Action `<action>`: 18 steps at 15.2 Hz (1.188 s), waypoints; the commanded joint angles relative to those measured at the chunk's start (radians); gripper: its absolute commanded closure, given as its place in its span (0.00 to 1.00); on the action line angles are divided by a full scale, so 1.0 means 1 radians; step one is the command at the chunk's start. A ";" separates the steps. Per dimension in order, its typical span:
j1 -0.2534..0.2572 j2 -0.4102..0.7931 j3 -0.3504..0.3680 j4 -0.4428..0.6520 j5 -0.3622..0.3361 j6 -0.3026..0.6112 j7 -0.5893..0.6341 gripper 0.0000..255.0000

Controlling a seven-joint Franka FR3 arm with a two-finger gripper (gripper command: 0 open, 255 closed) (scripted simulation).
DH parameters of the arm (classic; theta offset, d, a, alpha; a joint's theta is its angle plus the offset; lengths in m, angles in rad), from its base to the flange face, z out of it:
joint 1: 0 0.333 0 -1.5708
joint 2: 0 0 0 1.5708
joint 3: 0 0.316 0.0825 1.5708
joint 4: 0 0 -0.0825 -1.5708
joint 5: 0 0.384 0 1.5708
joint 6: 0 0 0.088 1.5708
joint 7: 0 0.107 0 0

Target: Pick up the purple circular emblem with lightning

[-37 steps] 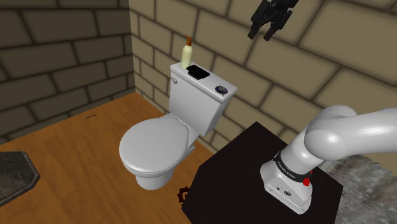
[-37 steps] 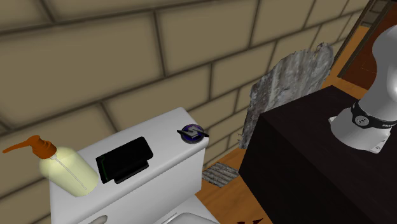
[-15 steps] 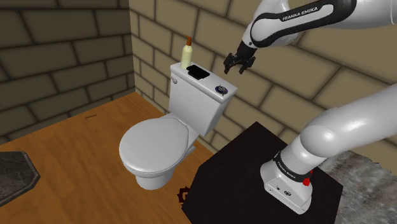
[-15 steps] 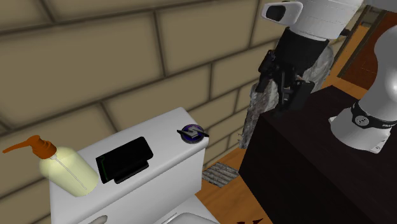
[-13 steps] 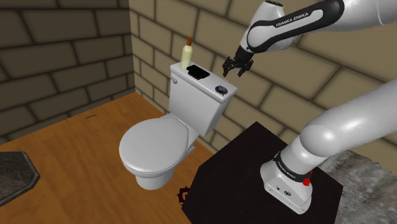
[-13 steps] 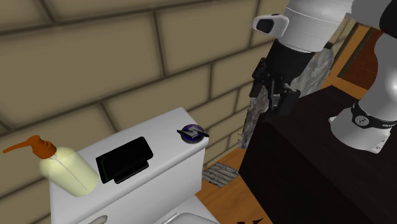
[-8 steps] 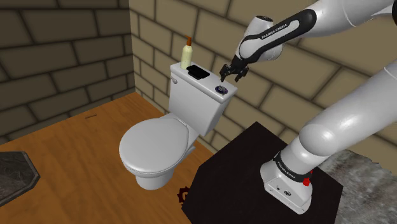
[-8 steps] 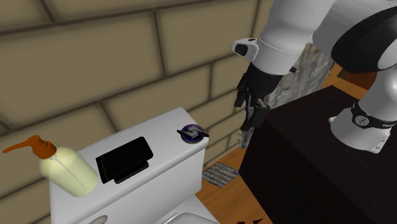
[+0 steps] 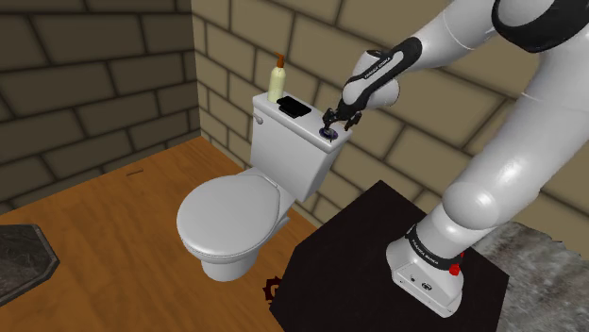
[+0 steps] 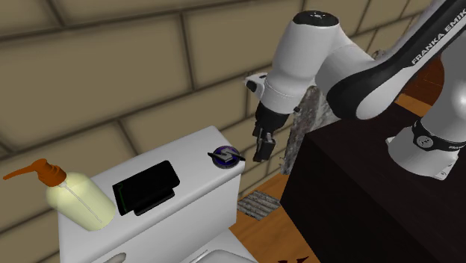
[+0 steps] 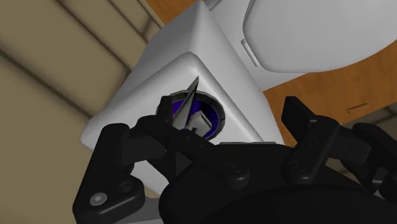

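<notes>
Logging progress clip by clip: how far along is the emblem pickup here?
Done: the approach; the gripper hangs open right by the purple emblem. In hand: lining up around it. Left: closing and lifting; the emblem sits on the toilet tank lid, ungrasped.

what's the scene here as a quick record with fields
target: purple round emblem with lightning mark, lying on tank lid
arm: gripper close over the emblem, fingers open, holding nothing
also on lid: black flat device, yellow pump bottle
below: toilet bowl, seat cover down
stand: dark box
</notes>
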 commanded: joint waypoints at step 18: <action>-0.051 0.268 0.008 0.106 0.038 0.168 -0.020 1.00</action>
